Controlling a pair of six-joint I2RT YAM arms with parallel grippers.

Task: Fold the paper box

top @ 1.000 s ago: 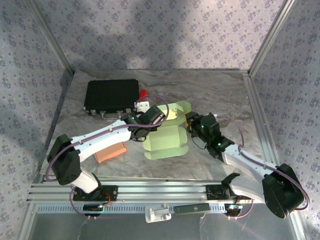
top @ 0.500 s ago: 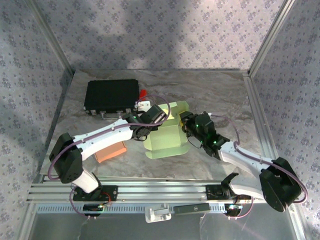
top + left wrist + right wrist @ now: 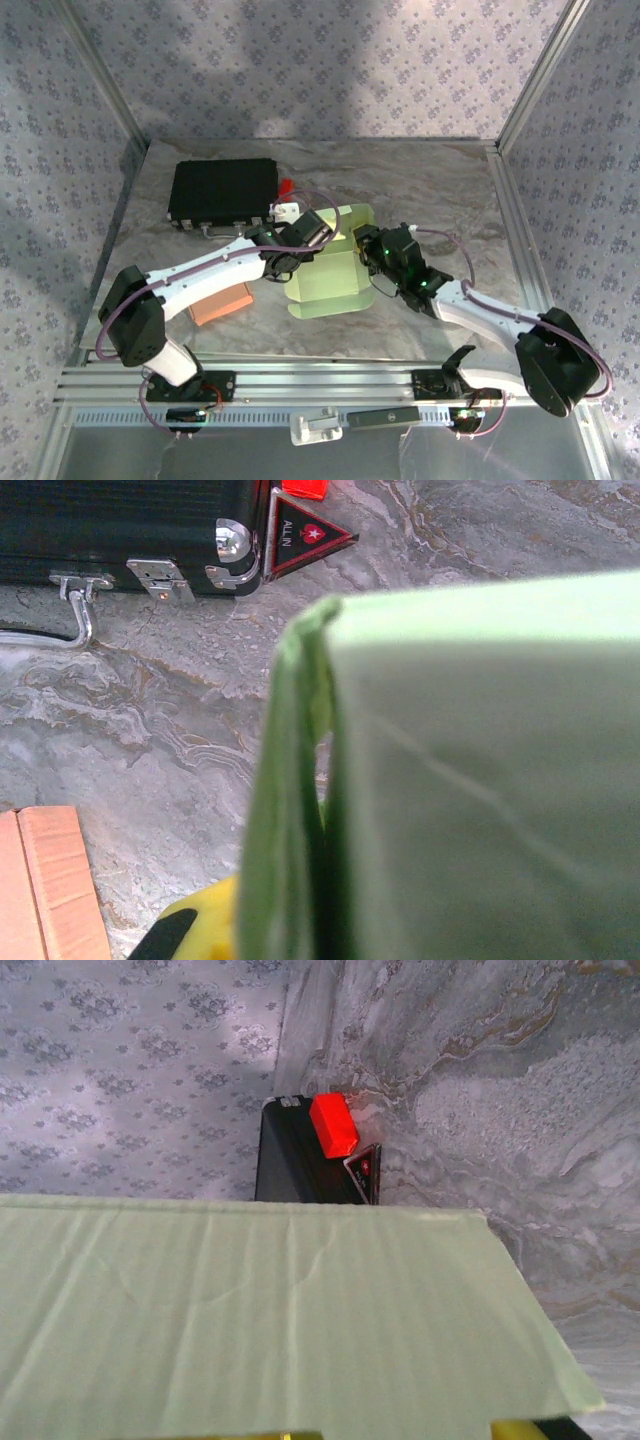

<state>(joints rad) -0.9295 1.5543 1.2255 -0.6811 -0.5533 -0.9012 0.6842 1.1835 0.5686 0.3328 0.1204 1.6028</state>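
Observation:
The light green paper box (image 3: 330,282) stands half folded in the middle of the marble table. My left gripper (image 3: 312,237) is at its far left corner, shut on a doubled wall of the paper box (image 3: 290,810); one yellow fingertip (image 3: 195,928) shows beside that wall. My right gripper (image 3: 372,244) is against the box's right side. In the right wrist view a flat green panel (image 3: 280,1320) lies across the jaws. Only a yellow bit of a finger (image 3: 520,1430) peeks out under it, so the jaws' state is hidden.
A black case (image 3: 222,190) lies at the back left with a red block (image 3: 286,187) and a triangular "ALL IN" card (image 3: 300,535) beside it. An orange cardboard box (image 3: 220,302) sits left of the paper box. Patterned walls close in the table.
My right gripper has moved left, up against the box's right side, and the raised right flap has swung in toward the box. The left gripper has stayed in place and keeps its hold.

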